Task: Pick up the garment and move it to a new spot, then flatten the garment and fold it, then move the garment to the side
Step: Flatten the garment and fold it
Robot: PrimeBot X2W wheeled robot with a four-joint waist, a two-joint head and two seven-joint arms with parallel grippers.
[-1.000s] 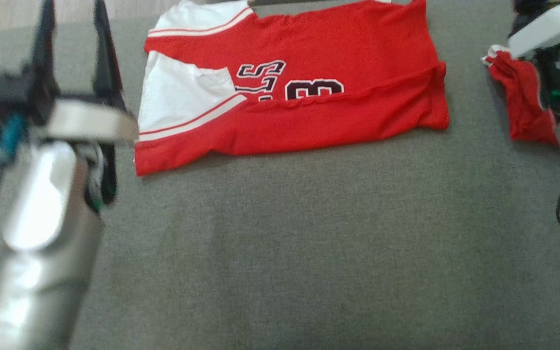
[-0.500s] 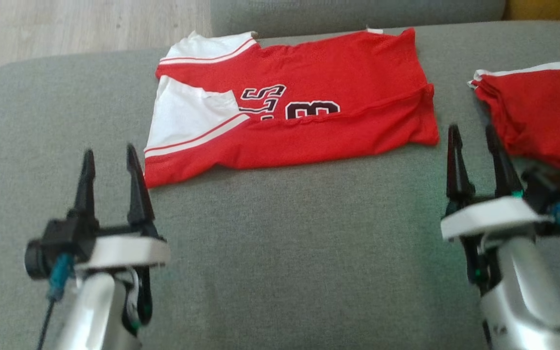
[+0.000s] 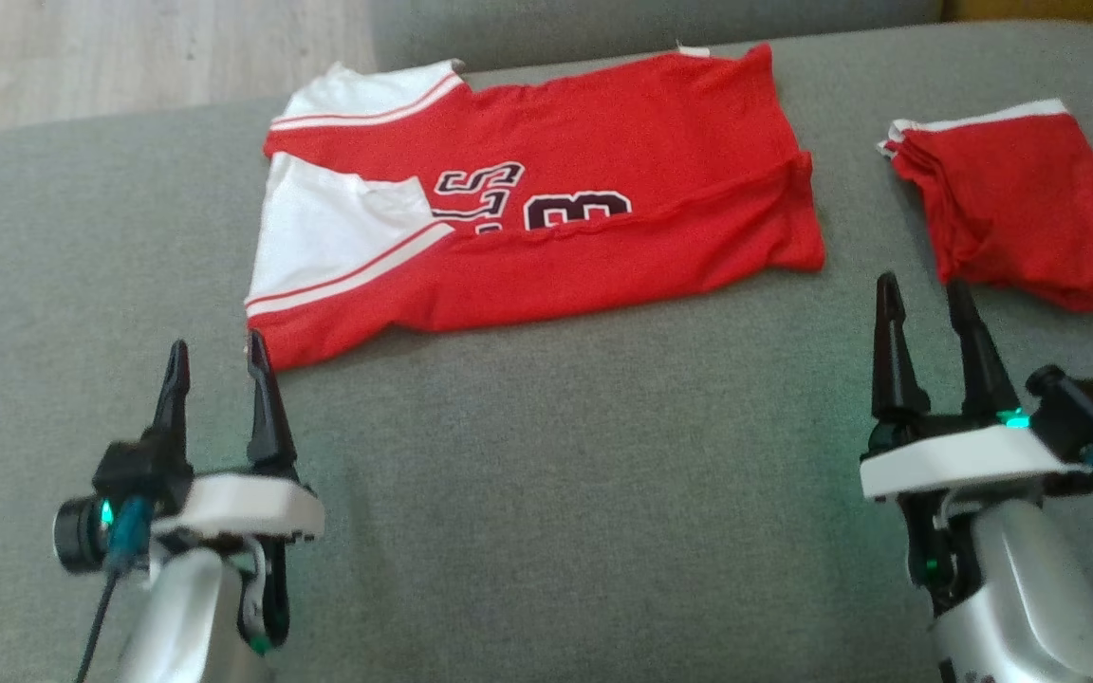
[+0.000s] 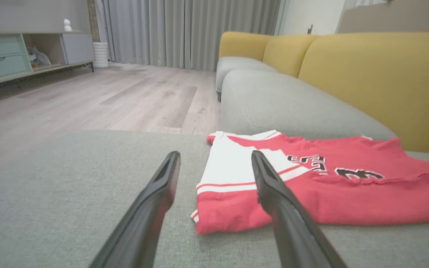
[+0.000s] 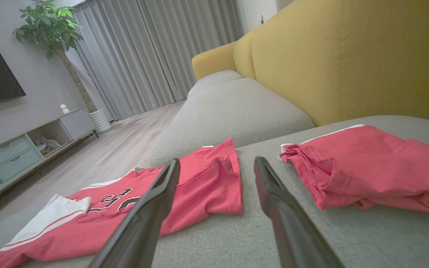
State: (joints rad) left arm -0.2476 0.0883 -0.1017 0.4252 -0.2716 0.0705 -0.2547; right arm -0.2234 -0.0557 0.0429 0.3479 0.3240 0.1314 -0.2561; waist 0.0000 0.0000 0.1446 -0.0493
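Note:
The garment (image 3: 556, 237) is a red jersey with white sleeves and dark lettering, lying flat and folded lengthwise on the grey sofa seat (image 3: 546, 493). My left gripper (image 3: 215, 343) hovers open just short of the garment's near left corner, with nothing between its fingers. In the left wrist view that gripper (image 4: 215, 154) points at the white sleeve end of the garment (image 4: 348, 197). My right gripper (image 3: 921, 283) stands open and empty, off the garment's right end. From the right wrist, the gripper (image 5: 217, 160) faces the gap beside the garment (image 5: 199, 186).
A second red folded cloth (image 3: 1021, 213) lies on the seat to the right, close to my right gripper, also seen as the red cloth (image 5: 371, 167). A yellow backrest (image 5: 348, 59) rises behind. Wooden floor (image 4: 88, 96) lies past the seat's left edge.
Both arms have drawn back from the garment's left end and the second red cloth to the near side of the seat, still open. The head view has shifted too. The garment lies as before.

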